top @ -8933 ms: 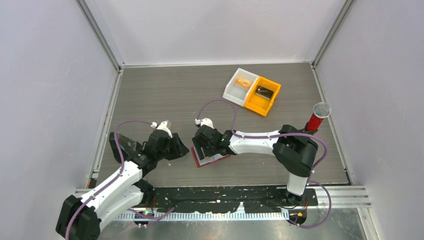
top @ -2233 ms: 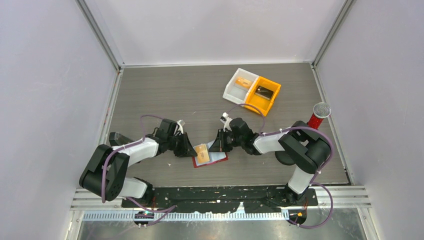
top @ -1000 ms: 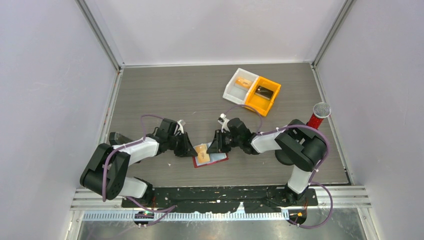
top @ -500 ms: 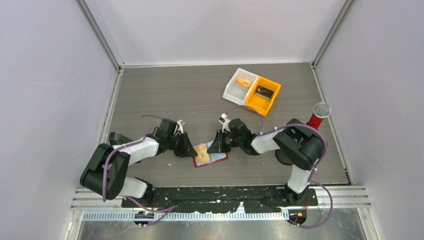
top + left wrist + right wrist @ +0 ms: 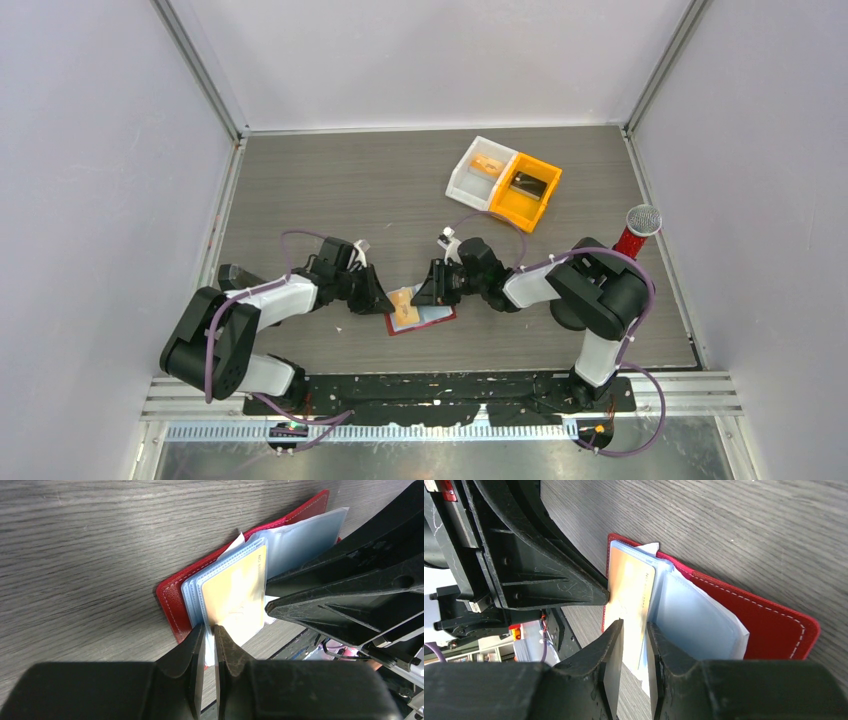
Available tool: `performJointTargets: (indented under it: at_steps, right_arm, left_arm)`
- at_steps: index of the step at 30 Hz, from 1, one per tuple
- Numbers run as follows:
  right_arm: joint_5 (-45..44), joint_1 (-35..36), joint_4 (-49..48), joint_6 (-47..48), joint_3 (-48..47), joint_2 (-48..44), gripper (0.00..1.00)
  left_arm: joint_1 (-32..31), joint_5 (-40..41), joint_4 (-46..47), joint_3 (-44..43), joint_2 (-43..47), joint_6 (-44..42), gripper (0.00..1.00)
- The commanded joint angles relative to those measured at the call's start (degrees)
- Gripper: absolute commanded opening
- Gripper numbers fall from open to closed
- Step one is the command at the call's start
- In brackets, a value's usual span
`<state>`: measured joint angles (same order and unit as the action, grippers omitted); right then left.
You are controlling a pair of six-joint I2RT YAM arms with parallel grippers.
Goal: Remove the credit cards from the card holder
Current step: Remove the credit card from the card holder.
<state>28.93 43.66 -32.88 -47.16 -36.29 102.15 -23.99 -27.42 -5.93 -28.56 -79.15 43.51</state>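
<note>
Pinched card holder (image 5: 170, 601) sleeve edge between left gripper (image 5: 209, 628) tips; straddled credit card (image 5: 629, 585) edge with right gripper (image 5: 634, 624), jaws slightly apart.

Both arms are stretched low and angled inward, forearms near level, tips almost meeting mid-way between the bases. Left end effector (image 5: 209, 627): jaws down to a thin slit, pinching a sleeve edge of the card holder (image 5: 172, 597). Right end effector (image 5: 634, 622): jaws slightly apart, straddling the credit card (image 5: 629, 587) edge.
</note>
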Motion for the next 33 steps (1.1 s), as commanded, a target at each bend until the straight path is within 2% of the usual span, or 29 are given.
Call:
performJointTargets:
  at_steps: [1, 7, 11, 19, 23, 26, 33]
  right_arm:
    - [1.0, 0.6, -4.11, -0.89, -1.02, -0.24, 0.31]
    - [1.32, 0.64, -4.98, -1.37, -0.65, -0.34, 0.31]
    - [-0.4, 0.64, 0.15, 0.83, -1.09, -4.33, 0.31]
    - [-0.56, 0.64, 1.49, 1.18, -1.72, -5.45, 0.31]
    - [-0.98, 0.64, 2.4, 1.68, -2.12, -5.09, 0.31]
    - [-1.5, 0.64, 2.55, 1.69, -2.11, -4.42, 0.31]
    - [-2.15, 0.64, 2.99, 1.89, -2.24, -2.57, 0.3]
  left_arm:
    - [-0.27, 3.24, -1.17, 1.99, -1.74, -0.6, 0.14]
    - [-0.27, 3.14, -0.92, 1.95, -2.32, -0.46, 0.14]
    - [-0.27, 2.91, -1.16, 1.89, -1.51, -0.33, 0.15]
    - [-0.27, 2.98, -3.21, 0.9, 0.86, -0.33, 0.25]
    - [-0.27, 3.44, -3.9, 0.7, 1.05, -0.61, 0.26]
    - [-0.27, 3.52, -3.84, 0.91, 0.71, -0.7, 0.25]
    - [-0.27, 3.34, -3.04, 1.31, 0.03, -0.7, 0.16]
